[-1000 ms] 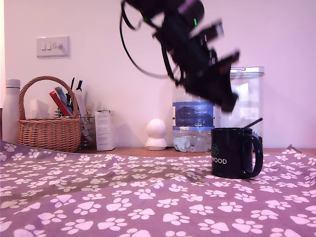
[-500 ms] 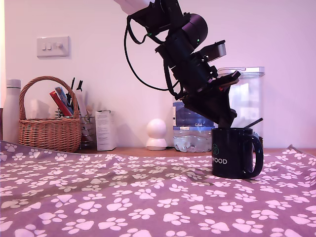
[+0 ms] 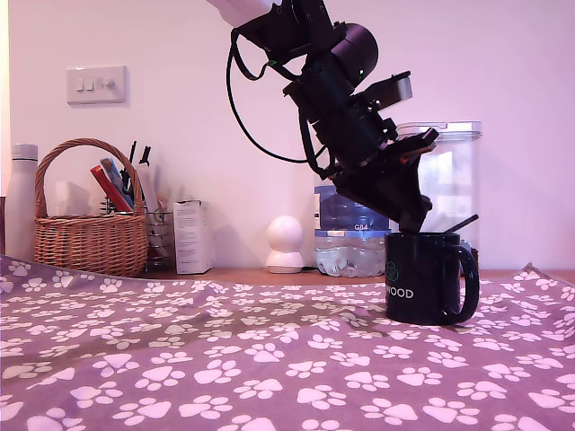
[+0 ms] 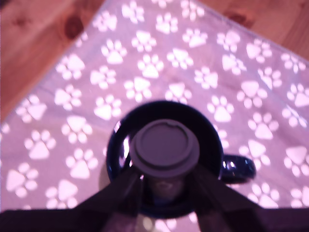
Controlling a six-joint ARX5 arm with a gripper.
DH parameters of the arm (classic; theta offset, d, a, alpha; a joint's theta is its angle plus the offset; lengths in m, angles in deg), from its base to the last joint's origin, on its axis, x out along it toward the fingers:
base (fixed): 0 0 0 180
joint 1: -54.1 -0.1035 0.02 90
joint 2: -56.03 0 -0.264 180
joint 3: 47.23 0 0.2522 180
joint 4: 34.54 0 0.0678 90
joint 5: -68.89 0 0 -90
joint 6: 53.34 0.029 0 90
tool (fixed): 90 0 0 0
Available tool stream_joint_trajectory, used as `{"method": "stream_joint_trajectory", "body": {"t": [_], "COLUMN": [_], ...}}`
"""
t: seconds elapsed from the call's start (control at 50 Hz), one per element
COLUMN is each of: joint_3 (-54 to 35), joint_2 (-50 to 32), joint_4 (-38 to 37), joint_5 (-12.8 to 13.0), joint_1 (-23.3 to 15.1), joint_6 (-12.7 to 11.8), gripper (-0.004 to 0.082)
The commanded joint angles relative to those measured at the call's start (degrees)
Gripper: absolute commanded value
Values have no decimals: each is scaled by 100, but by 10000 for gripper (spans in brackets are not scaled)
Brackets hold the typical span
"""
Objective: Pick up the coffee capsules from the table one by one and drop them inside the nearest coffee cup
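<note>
- The tool [image 4: 164,186] grips a coffee capsule [image 4: 165,150], its two fingers [image 4: 126,191] pressed against the capsule's body just under the wide round rim.
- The capsule hangs directly over the mouth of the black "WOOD" mug [image 3: 429,277], whose dark opening rings it in the wrist view.
- In the exterior view the tool [image 3: 415,220] tilts down to just above the mug's rim; the capsule itself cannot be made out there.
- The mug stands upright directly beneath the tool on the paw-print counter [image 3: 207,359], handle toward the exterior view's right.
- Behind the tool stand a water bottle [image 3: 350,232] and a clear canister [image 3: 446,184].
</note>
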Motion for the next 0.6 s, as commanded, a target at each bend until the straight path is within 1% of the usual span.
{"method": "stream_joint_trajectory", "body": {"t": [0.0, 0.14, 0.24, 0.28, 0.32, 0.4, 0.42, 0.44, 0.46, 0.5, 0.52, 0.58], "joint_3": [50, 50, 50, 50, 50, 50, 50, 50, 50, 50, 50, 50], "joint_2": [105, 105, 105, 105, 105, 48, 37, 11, -28, -98, -138, -297], "joint_4": [-28, -33, -44, -63, -105, -229, -284, -332, -374, -452, -487, -575], "joint_5": [22, 20, 17, 15, 4, -15, -17, -22, -22, -17, -20, -20], "joint_1": [33, 33, 33, 33, 33, 39, 39, 39, 39, 39, 39, 39], "joint_6": [35, 37, 39, 39, 42, 39, 39, 39, 39, 39, 39, 39], "gripper": [729, 716, 629, 576, 497, 278, 236, 176, 138, 73, 55, 33]}}
